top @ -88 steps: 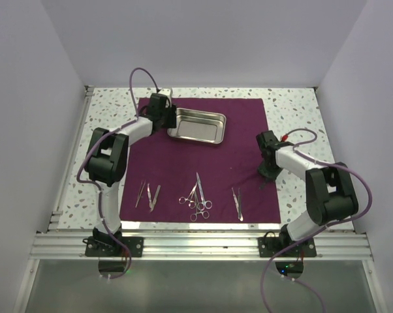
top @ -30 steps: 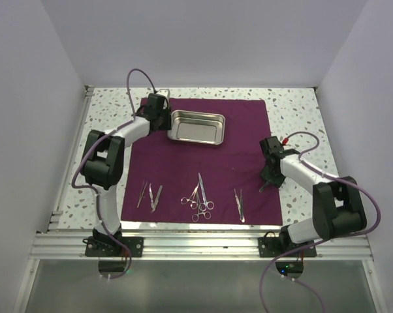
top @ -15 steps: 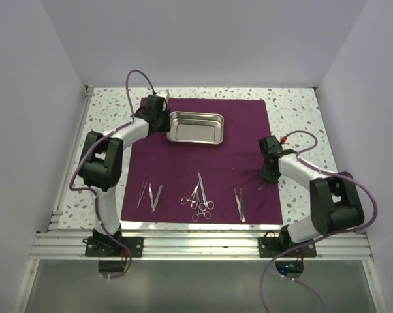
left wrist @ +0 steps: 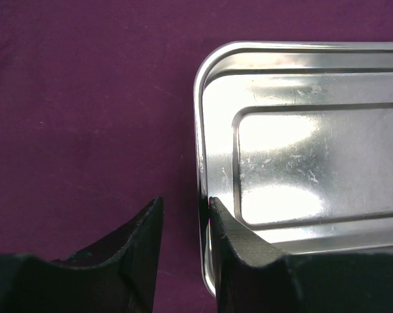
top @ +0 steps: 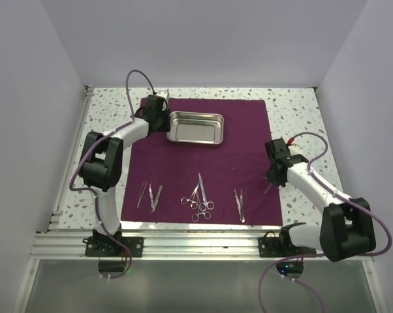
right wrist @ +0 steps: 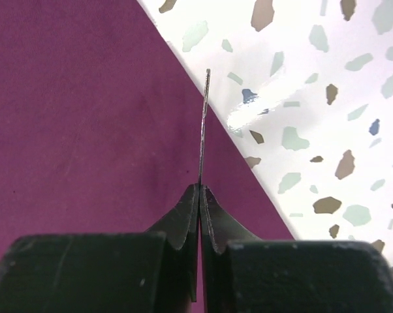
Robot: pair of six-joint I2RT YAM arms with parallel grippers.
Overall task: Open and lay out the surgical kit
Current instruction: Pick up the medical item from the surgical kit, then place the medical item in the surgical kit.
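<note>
Two arms work over the table [top: 294, 111], with the maroon cloth [top: 242, 140] spread flat on it; the steel tray [top: 196, 128] sits right way up on the cloth's far-left part, long side parallel to the far edge; left jaws straddle the tray's left rim, part-open; in the left wrist view the inner finger [left wrist: 245, 254] lies against the inside of the rim, while the outer finger [left wrist: 134, 251] stands off it with a strip of cloth showing between, so not clamped; right jaws are clenched on a thin steel instrument [right wrist: 204, 124], seen edge-on, can't tell which kind; it juts forward from the pinched fingers [right wrist: 183, 218], tip over the line where the cloth's right edge meets bare table; can't tell if the tip touches down; from above it hangs at that right edge, toward the near side; the rest of the kit lies in a row along the cloth's near edge: two tweezers [top: 148, 195] side by side at left, scissors and forceps [top: 197, 197] bunched and overlapping in the middle, single tweezers [top: 238, 203] at right, all well apart from the tray.
</note>
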